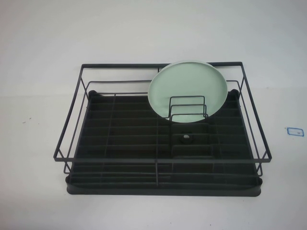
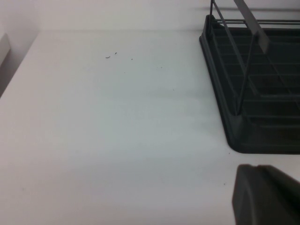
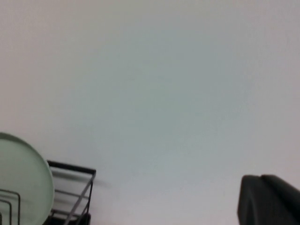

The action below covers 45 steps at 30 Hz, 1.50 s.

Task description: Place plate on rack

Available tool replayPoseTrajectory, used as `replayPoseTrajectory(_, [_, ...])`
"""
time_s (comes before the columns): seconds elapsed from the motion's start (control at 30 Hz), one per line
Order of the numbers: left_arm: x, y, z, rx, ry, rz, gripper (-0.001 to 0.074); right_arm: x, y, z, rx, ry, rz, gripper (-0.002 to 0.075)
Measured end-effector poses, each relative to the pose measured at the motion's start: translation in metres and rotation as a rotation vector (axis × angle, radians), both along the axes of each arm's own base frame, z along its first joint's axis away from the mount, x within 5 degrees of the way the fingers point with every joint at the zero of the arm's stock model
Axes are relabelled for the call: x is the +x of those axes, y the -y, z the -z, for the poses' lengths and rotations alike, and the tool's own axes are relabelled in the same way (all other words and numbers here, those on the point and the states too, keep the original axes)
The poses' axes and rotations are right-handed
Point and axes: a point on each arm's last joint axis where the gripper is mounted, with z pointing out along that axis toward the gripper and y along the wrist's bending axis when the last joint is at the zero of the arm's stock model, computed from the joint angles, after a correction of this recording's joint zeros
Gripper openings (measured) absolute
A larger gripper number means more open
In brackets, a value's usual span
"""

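plate [image 1: 188, 88]: round, pale mint green, plain; it stands on edge inside the rack, tilted back, its upper rim reaching the top rail of the far side. Its lower part sits behind the upright wire dividers. Also seen in the right wrist view [image 3: 21, 185], with divider wires in front of it.
dividers [image 1: 187, 109]: small black wire loops, upright, in the far right part of the rack, in front of the plate's lower half.
rack [image 1: 120, 143]: large black wire frame over a ribbed black tray base, rectangular, near the middle of the table. One near corner shows in the left wrist view [image 2: 243, 108].
table [image 1: 38, 191]: white, plain; a few dark specks lie to the left of the rack.
sticker [image 1: 294, 130]: small blue-edged mark on the table by its right edge, well apart from the rack.
left gripper [image 2: 267, 197]: only a dark bit of it shows, above the table beside the rack's corner; clenched, grasping nothing.
right gripper [image 3: 269, 201]: a dark bit shows, away from the rack; clenched, empty.
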Motion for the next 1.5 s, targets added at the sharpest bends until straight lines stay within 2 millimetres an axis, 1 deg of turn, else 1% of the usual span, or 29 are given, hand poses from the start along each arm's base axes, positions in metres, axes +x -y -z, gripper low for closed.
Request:
replayPoseTrajectory(0.17, [0.000,0.000,0.000,0.000,0.000,0.000,0.0000,-0.025,-0.006,-0.010,-0.189,0.181,-0.052,-0.0002])
replayPoseTrajectory(0.27, [0.000,0.000,0.000,0.000,0.000,0.000,0.0000,-0.032,-0.006,-0.018,-0.236,0.233,-0.044,-0.0002])
replayPoseTrajectory(0.4, [0.000,0.000,0.000,-0.003,0.000,0.000,0.0000,-0.035,-0.008,-0.025,-0.201,0.253,-0.071,-0.0002])
replayPoseTrajectory(0.53, [0.000,0.000,0.000,-0.003,0.000,0.000,0.0000,-0.035,-0.015,-0.021,-0.137,0.209,-0.176,-0.0002])
replayPoseTrajectory(0.6, [0.000,0.000,0.000,-0.003,0.000,0.000,0.0000,-0.034,-0.019,-0.013,-0.157,0.129,-0.220,-0.0002])
replayPoseTrajectory(0.63, [0.000,0.000,0.000,-0.003,0.000,0.000,0.0000,-0.033,-0.020,-0.008,-0.140,0.068,-0.234,-0.0002])
replayPoseTrajectory(0.7, [0.000,0.000,0.000,-0.003,0.000,0.000,0.0000,-0.031,-0.018,0.003,-0.054,-0.054,-0.219,-0.0002])
replayPoseTrajectory(0.77, [0.000,0.000,0.000,-0.005,0.000,0.000,0.0000,-0.027,-0.012,0.017,-0.017,-0.148,-0.153,-0.0002])
replayPoseTrajectory(0.87, [0.000,0.000,0.000,-0.005,0.000,0.000,0.0000,-0.020,-0.007,0.043,-0.040,-0.225,-0.091,-0.0002])
replayPoseTrajectory(1.0, [0.000,0.000,0.000,-0.005,0.000,0.000,0.0000,-0.013,-0.007,0.078,-0.083,-0.279,-0.078,-0.0002])
replayPoseTrajectory(1.03, [0.000,0.000,0.000,-0.005,0.000,0.000,0.0000,-0.012,-0.007,0.083,-0.084,-0.288,-0.078,-0.0002])
replayPoseTrajectory(1.23, [0.000,0.000,0.000,-0.005,0.000,0.000,0.0000,-0.013,-0.006,0.093,-0.078,-0.368,-0.075,-0.0002])
replayPoseTrajectory(1.37, [0.000,0.000,0.000,-0.005,0.000,0.000,0.0000,-0.016,-0.005,0.101,-0.070,-0.457,-0.067,-0.0002])
replayPoseTrajectory(1.5, [0.000,0.000,0.000,-0.005,0.000,0.000,0.0000,-0.016,-0.003,0.102,-0.087,-0.468,-0.035,-0.0002])
